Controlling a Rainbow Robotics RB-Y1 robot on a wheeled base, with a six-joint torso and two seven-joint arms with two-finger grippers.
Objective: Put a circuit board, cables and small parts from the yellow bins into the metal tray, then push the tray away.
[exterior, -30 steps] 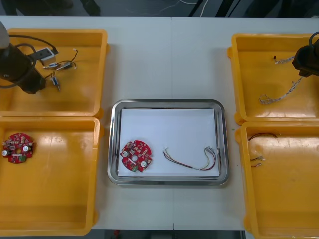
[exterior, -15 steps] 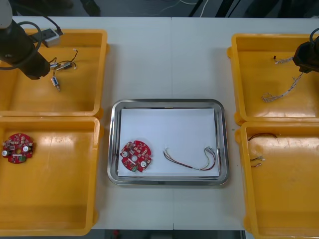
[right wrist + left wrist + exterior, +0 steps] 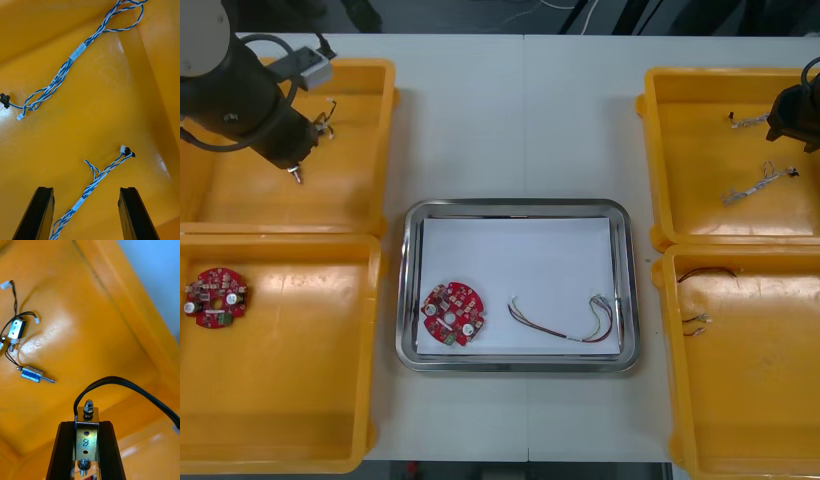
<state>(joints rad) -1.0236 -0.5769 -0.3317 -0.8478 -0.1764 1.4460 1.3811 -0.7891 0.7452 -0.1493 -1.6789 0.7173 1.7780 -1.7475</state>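
Nearest, a round red circuit board and red-yellow cable are lodged in the metal tray. At 10 o'clock a small metal part is pinched by the left gripper for transfer; at 2 o'clock the right gripper is spread astride a twisted blue-white cable, for grasping.

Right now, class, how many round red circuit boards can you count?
2. One circuit board lies in the metal tray, near-left corner; the other board lies in the near left yellow bin. The left arm hides part of the far left bin.
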